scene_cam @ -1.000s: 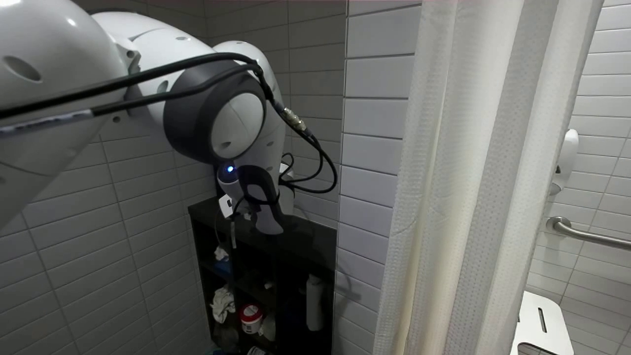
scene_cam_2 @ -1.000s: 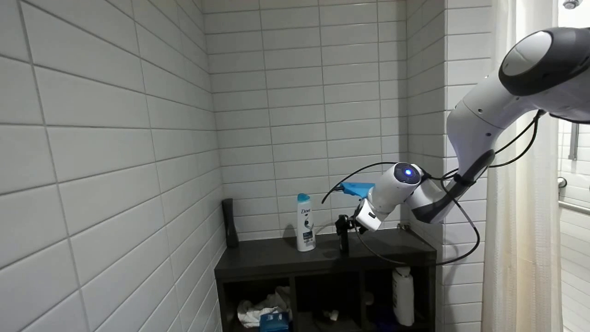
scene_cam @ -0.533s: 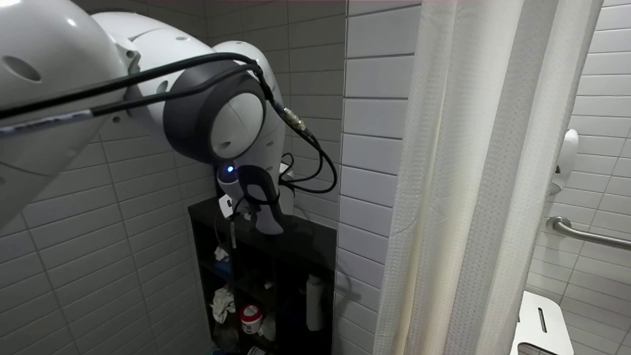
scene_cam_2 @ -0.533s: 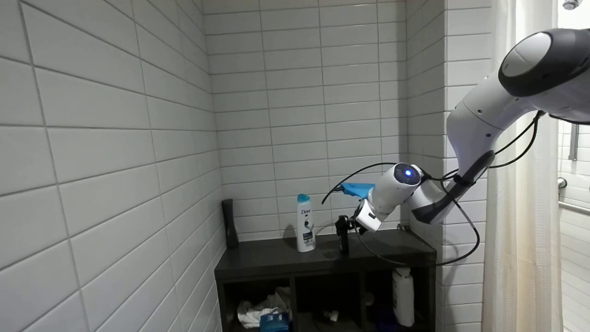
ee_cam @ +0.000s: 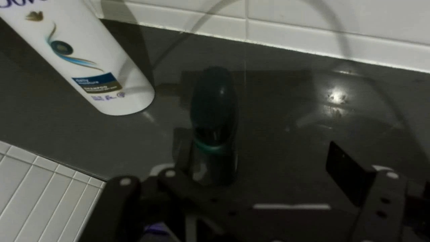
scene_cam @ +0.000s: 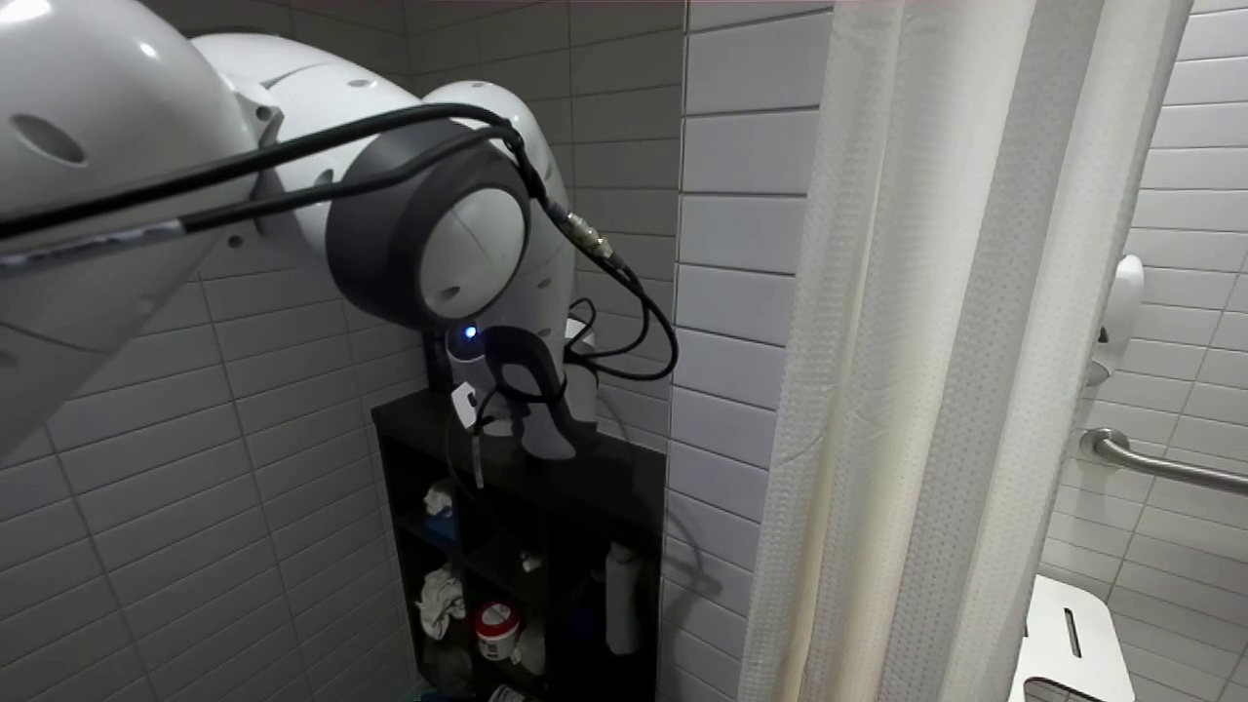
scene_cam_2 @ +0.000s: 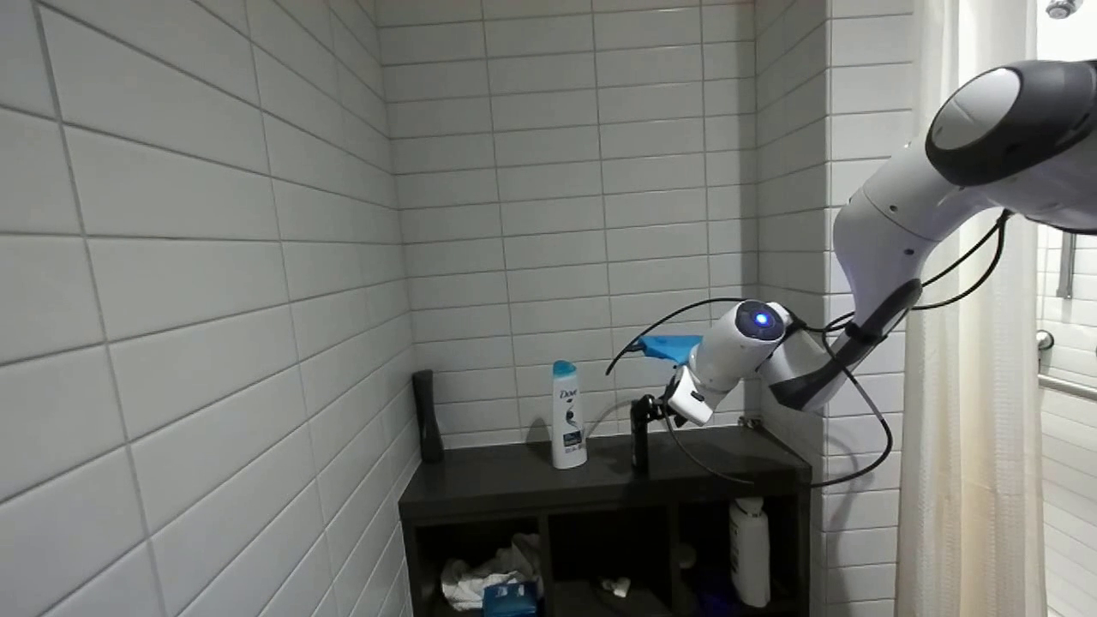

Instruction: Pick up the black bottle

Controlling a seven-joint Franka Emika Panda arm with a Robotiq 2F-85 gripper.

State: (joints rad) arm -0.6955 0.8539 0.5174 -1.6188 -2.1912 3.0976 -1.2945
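You look to be lining up for the grasp; black bottle [ee_cam: 215,107] not yet lifted. It stands upright on the counter [ee_cam: 67,127], right of the shampoo [ee_cam: 90,64] in the wrist view and apart from it. Your gripper [ee_cam: 260,158] is spread wide, pinching nothing. Bottle sits off-centre in the gap, toward the shampoo's side; contact, can't tell. Next probably wants a small sideways correction, then closing. Bottle: dark, smooth rounded top, faint shine, thin green ring; lower part hidden.

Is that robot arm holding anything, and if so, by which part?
Nothing is held: the end effector is wide open, and the black bottle near it stands on the counter.
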